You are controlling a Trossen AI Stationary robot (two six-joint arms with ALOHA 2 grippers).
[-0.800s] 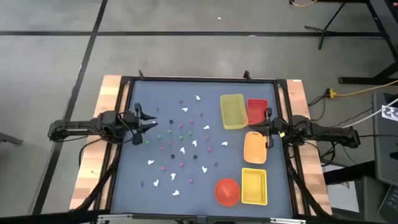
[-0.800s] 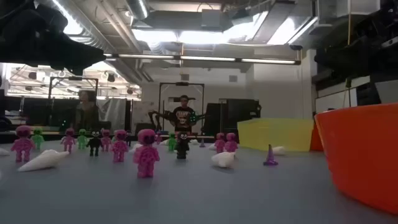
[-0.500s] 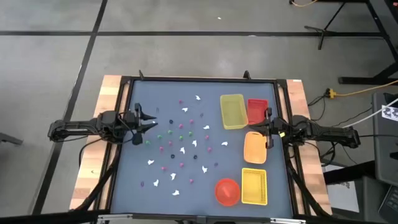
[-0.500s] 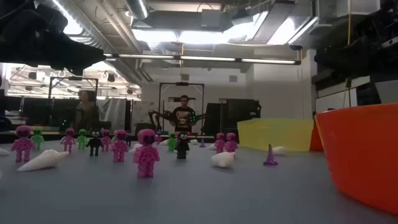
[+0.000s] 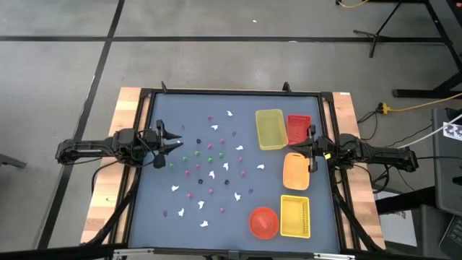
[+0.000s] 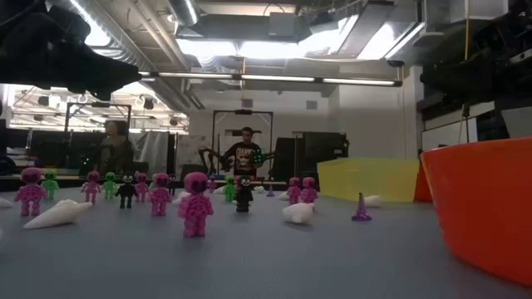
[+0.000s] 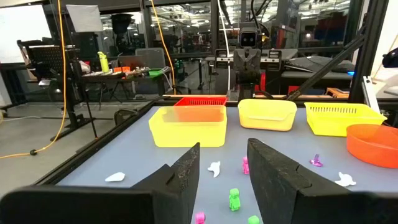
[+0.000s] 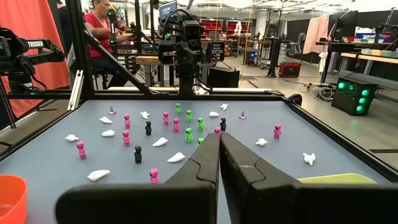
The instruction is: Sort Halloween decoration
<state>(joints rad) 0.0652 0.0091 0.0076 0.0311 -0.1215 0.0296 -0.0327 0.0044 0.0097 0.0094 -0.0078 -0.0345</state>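
No change: left gripper (image 5: 173, 144) fingers apart, right gripper (image 5: 302, 149) together, both empty; tiny plastic Halloween decoration figures (image 5: 211, 157) unsorted

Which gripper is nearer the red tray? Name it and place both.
Right. The right gripper sits at the table's right side, just beside the red tray. The left gripper is on the far side of the scattered decorations, across the table from it.

Orange bowl (image 6: 486, 212) cut off by the low view's edge. From above, figurines (image 5: 211, 160) beyond left gripper (image 5: 178, 143) too small to identify.
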